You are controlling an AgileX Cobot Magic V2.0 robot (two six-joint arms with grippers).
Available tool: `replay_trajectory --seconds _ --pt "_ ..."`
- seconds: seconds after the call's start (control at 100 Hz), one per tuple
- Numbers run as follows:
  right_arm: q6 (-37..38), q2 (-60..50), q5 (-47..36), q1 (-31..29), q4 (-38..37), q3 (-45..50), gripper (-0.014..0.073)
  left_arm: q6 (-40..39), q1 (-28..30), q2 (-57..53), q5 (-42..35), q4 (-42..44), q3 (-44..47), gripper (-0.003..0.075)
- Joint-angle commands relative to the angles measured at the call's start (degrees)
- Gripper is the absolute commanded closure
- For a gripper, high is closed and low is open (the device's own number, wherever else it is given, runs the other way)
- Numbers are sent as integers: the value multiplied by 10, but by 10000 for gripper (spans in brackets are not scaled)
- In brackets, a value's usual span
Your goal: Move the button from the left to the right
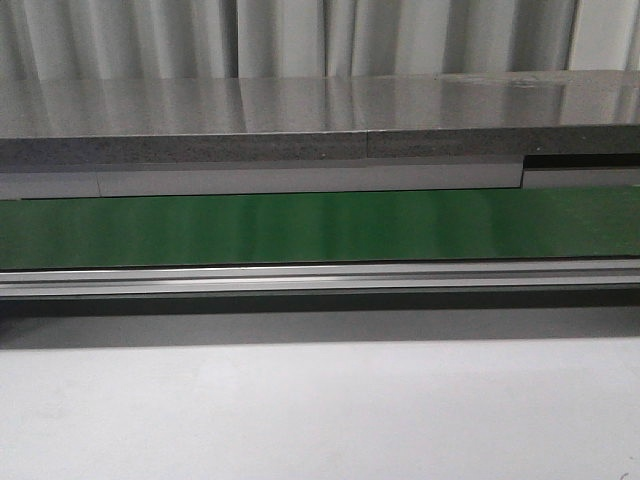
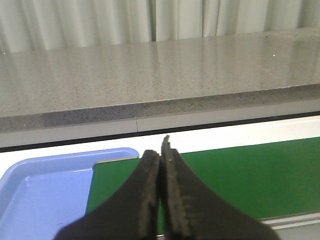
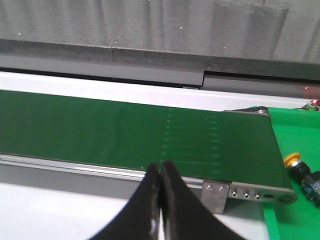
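The button (image 3: 298, 168) appears only in the right wrist view: a yellow-orange cap on a black body, lying on its side on a bright green mat (image 3: 295, 130) just past the end of the dark green conveyor belt (image 3: 125, 130). My right gripper (image 3: 161, 168) is shut and empty, hovering over the belt's near rail, well apart from the button. My left gripper (image 2: 160, 151) is shut with nothing in it, above the other end of the belt (image 2: 240, 175). Neither gripper shows in the front view, where the belt (image 1: 320, 225) carries nothing.
A blue tray (image 2: 40, 190) lies beside the belt's end in the left wrist view. A grey speckled counter (image 1: 300, 120) runs behind the belt, with pale curtains beyond it. An aluminium rail (image 1: 320, 278) edges the belt, and a white tabletop (image 1: 320, 410) lies in front.
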Motion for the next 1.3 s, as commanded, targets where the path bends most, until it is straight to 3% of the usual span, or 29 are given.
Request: replay_trajectory --seconds 0.0,0.6,1.29 --pt "71 -14 -84 11 -49 15 660 -3 -5 3 -44 -6 -17 740" --pt "90 -187 -117 11 -58 159 660 -3 -5 3 -44 -6 -17 740" --pt "93 -194 -143 11 -70 191 660 -3 -5 3 -44 -6 -17 740"
